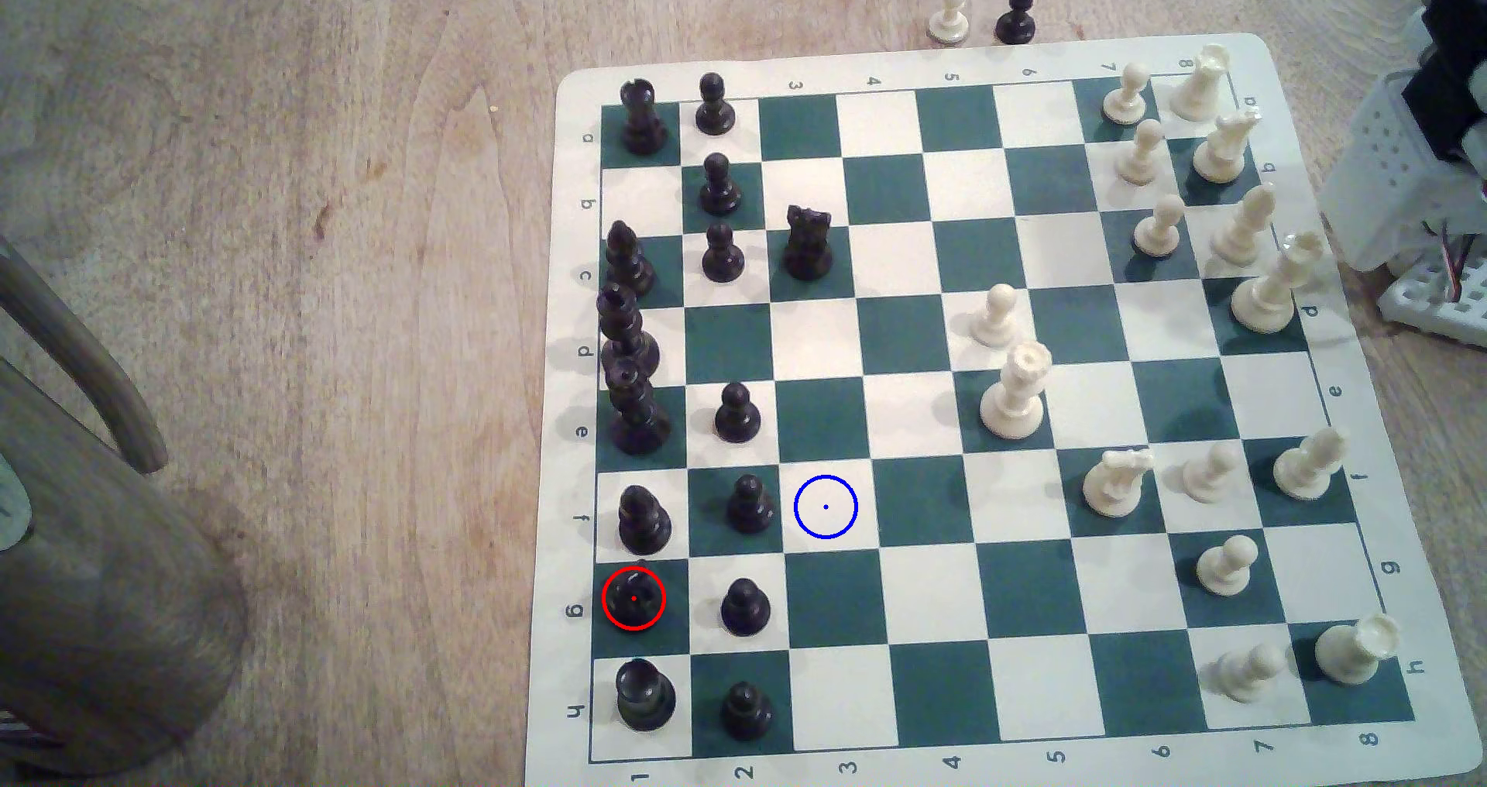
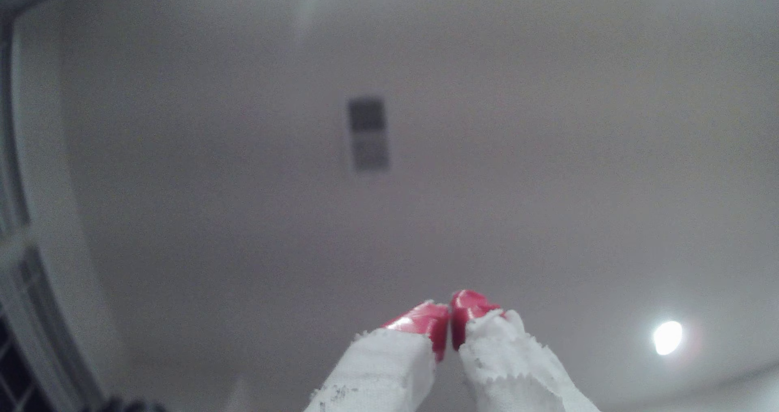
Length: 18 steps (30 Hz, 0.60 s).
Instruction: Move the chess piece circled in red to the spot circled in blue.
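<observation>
The white gripper [image 2: 449, 317] with red-taped tips is pointing up at a ceiling, jaws pressed together, gripping nothing. Well away from it, the black plastic knight [image 1: 633, 596] is sitting red-ringed, a knight's move from the blue-ringed cream square [image 1: 825, 506].

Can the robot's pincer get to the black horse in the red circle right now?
Probably, but not straight away. The pincer is shut and aimed up at a ceiling, far from the board. The black horse stands across the board, with a black pawn beside it, so a reach from above looks clearest.
</observation>
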Motion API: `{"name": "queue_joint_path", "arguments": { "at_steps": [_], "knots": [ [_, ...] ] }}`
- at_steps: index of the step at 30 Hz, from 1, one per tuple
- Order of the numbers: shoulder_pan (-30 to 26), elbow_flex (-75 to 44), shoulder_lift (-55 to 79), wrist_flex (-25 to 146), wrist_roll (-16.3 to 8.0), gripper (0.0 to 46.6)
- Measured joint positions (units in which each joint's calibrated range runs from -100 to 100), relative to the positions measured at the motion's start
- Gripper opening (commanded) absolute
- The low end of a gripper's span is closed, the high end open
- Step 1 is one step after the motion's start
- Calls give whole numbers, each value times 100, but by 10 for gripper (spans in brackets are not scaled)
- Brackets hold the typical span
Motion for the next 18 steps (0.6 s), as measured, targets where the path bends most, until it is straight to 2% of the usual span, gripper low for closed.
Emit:
{"name": "queue_joint_path", "arguments": {
  "at_steps": [2, 5, 9, 11, 14, 18],
  "knots": [
    [-324, 0, 0, 1402, 308, 1],
    [-524, 0, 0, 2797, 342, 1],
    [-649, -36, 50, 5251, -103, 2],
    [-752, -217, 628, 6239, -283, 2],
    [-878, -506, 1232, 6773, -410, 2],
    [-1158, -1563, 2656, 7235, -611, 2]
  ]
}}
